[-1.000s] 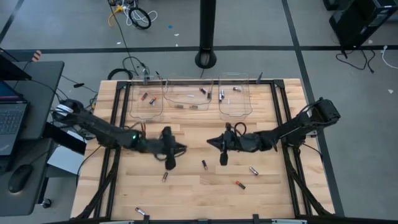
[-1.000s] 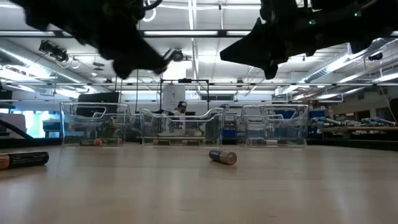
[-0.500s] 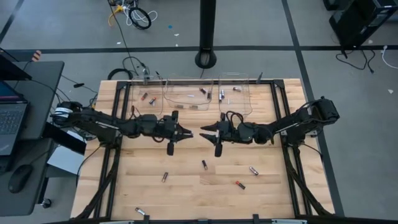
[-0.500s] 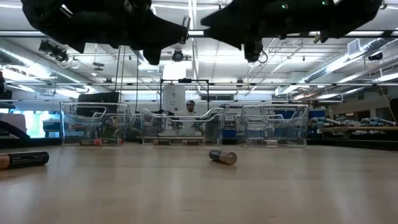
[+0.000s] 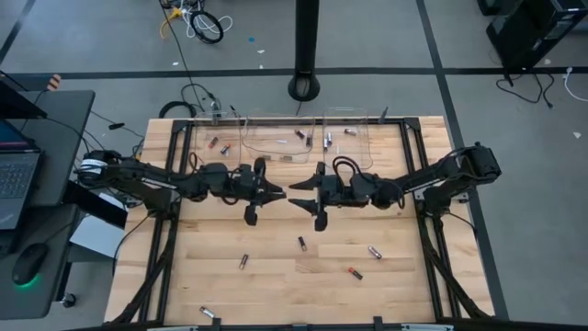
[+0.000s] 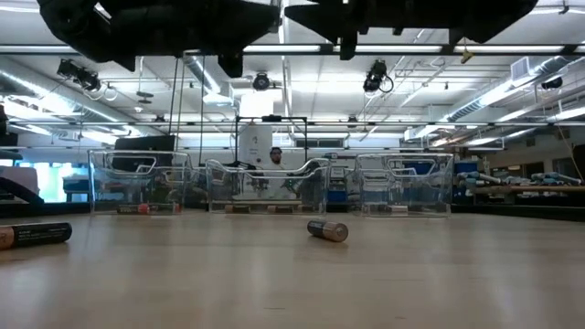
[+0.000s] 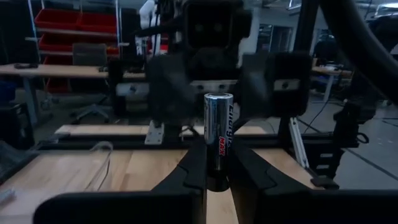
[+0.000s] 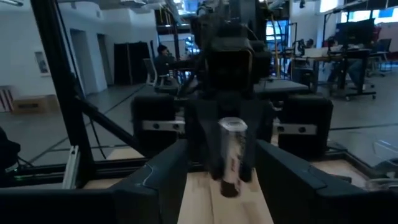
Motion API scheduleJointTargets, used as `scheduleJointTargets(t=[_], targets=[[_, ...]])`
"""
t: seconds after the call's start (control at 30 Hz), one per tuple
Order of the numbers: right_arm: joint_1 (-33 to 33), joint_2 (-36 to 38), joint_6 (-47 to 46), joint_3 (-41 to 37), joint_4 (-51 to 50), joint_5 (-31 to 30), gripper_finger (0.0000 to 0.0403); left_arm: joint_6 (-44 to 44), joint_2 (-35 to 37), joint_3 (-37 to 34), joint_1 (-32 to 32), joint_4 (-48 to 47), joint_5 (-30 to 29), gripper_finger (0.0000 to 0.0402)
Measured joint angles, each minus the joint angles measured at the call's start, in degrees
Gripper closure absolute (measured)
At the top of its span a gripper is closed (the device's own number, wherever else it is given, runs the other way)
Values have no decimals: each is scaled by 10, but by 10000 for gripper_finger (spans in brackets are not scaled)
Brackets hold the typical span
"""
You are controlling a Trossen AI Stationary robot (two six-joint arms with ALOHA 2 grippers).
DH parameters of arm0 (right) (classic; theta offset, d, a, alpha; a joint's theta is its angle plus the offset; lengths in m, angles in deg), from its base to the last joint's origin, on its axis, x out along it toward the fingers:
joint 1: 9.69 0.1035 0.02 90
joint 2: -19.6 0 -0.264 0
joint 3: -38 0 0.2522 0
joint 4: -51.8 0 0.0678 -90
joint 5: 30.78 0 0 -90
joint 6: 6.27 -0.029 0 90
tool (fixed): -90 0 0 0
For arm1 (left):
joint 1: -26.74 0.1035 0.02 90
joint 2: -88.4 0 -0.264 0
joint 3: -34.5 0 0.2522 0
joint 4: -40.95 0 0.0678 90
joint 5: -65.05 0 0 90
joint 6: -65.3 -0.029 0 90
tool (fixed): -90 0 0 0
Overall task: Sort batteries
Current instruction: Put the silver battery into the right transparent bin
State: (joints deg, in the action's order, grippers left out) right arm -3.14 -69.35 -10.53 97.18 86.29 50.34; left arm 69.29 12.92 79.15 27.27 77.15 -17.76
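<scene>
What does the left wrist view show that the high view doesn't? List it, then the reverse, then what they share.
Left wrist view only: the battery standing upright, pinched at its base by the left gripper, with its printed label visible. High view only: loose batteries scattered on the wooden table, and three clear bins along its far edge. Both: the right gripper facing the left one, tip to tip, above the table.

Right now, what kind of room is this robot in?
Probably a big workshop or robotics lab: long ceiling lights, red storage bins on shelves, and desks with monitors behind the wooden table.
</scene>
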Motion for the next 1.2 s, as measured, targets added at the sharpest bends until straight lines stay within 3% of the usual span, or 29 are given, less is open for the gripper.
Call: scheduleJointTargets(t=[0.47, 0.67, 0.87, 1.03, 1.2], targets=[[-10, 0, -16, 5, 1, 16, 232, -6, -50, 40, -1, -2, 7, 355], [-20, 0, -17, 5, -4, 19, 271, -11, -52, 52, -1, -1, 16, 355], [-20, 0, 7, 5, -7, 21, 339, -18, -52, 52, -1, -2, 15, 355], [-20, 0, 22, 5, -7, 20, 339, -22, -52, 52, -1, -4, 14, 355], [-21, 0, 39, 5, -13, 12, 339, -25, -52, 53, -2, -23, -20, 312]])
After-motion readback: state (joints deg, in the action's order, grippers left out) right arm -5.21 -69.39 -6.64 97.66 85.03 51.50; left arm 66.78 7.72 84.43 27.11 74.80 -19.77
